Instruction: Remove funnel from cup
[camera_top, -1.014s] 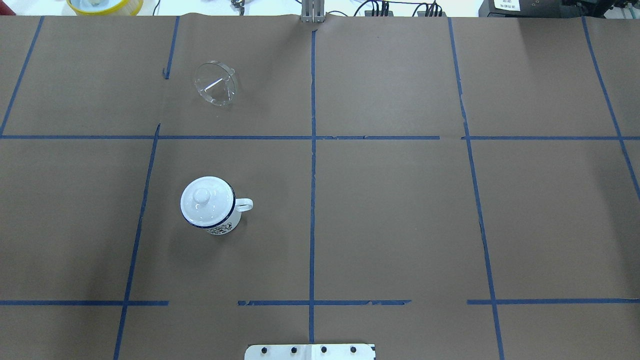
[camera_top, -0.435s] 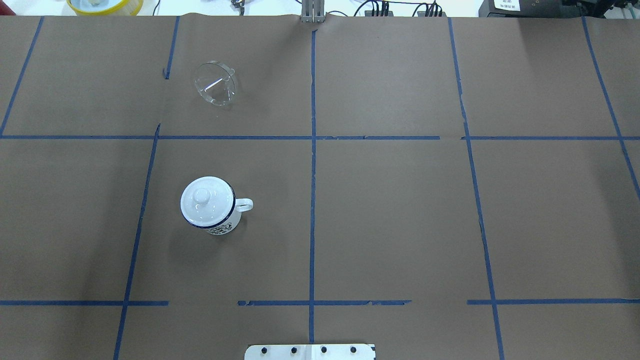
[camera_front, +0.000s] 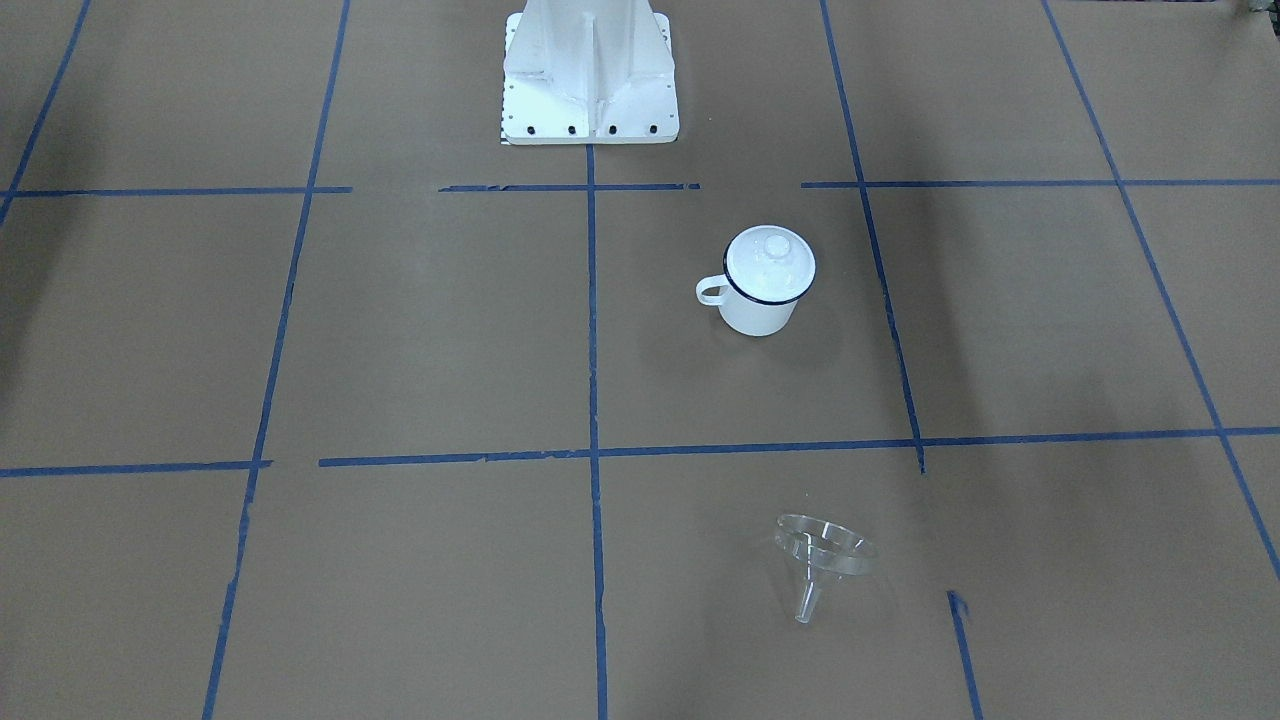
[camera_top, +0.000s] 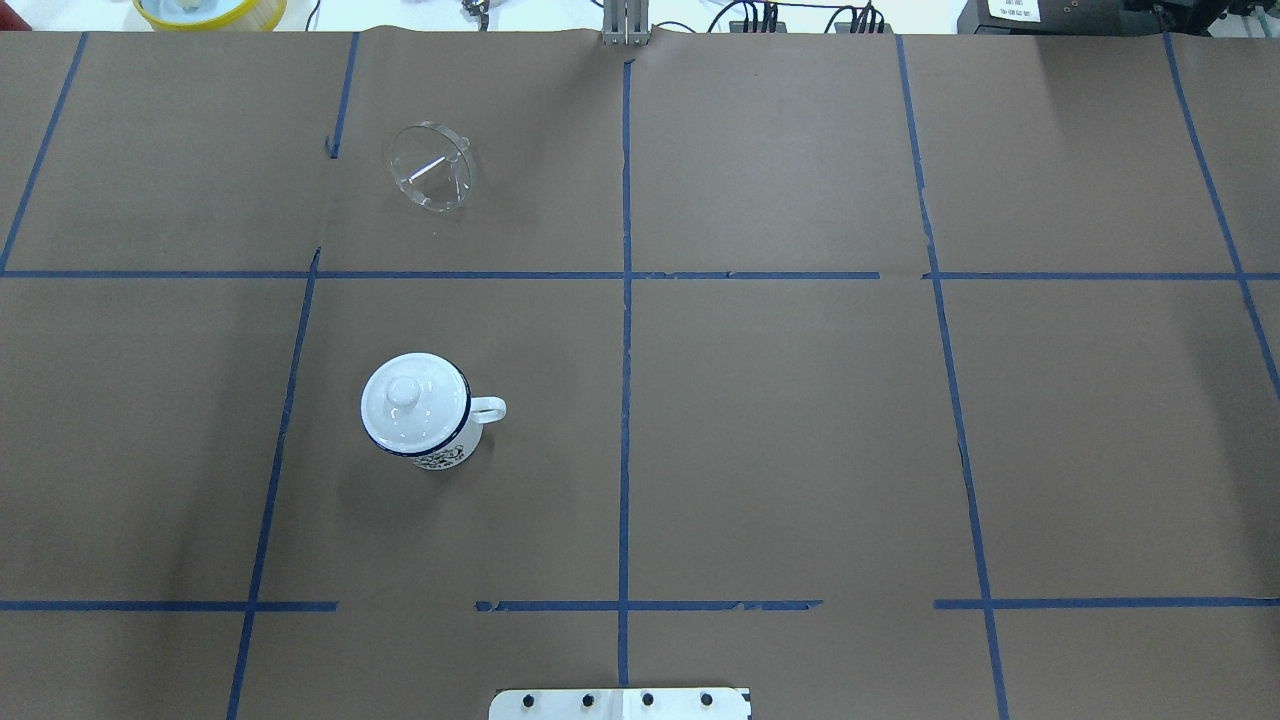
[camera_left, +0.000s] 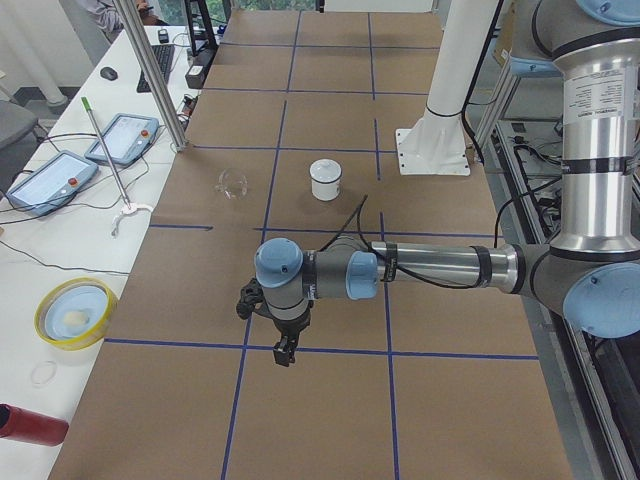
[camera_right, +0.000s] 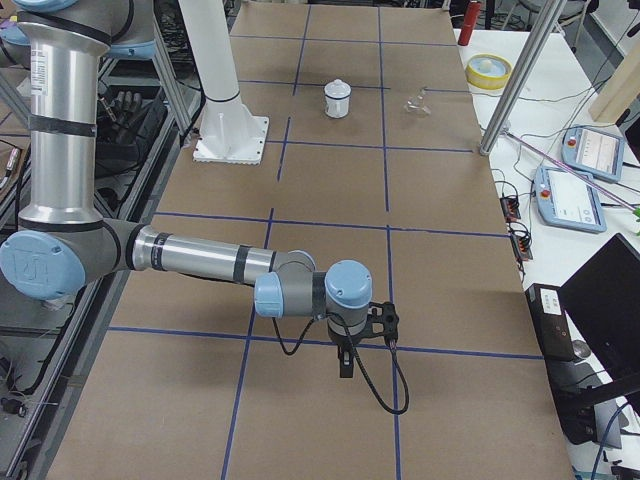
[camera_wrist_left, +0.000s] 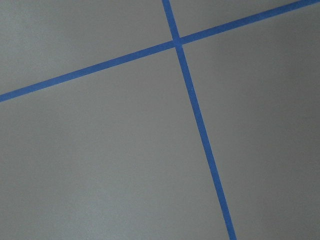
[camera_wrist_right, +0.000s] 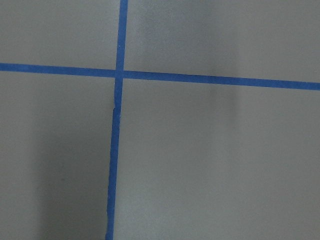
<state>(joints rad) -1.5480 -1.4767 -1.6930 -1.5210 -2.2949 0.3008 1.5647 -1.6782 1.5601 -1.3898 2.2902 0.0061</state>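
Note:
The clear funnel (camera_top: 430, 180) lies tilted on the brown paper, far left of centre, apart from the cup; it also shows in the front view (camera_front: 822, 545). The white enamel cup (camera_top: 442, 457) stands nearer the robot with its handle toward the middle, and a white knobbed lid (camera_top: 412, 402) sits on it. The cup also shows in the front view (camera_front: 758, 315). My left gripper (camera_left: 283, 350) shows only in the exterior left view, high over the table's left end. My right gripper (camera_right: 346, 365) shows only in the exterior right view, over the right end. I cannot tell whether either is open or shut.
The robot's white base plate (camera_top: 620, 703) is at the near edge. A yellow bowl (camera_left: 70, 312), a red bottle (camera_left: 30, 425) and teach pendants (camera_left: 120, 135) lie on the side bench beyond the far edge. A metal pole (camera_left: 150, 70) stands at the far edge.

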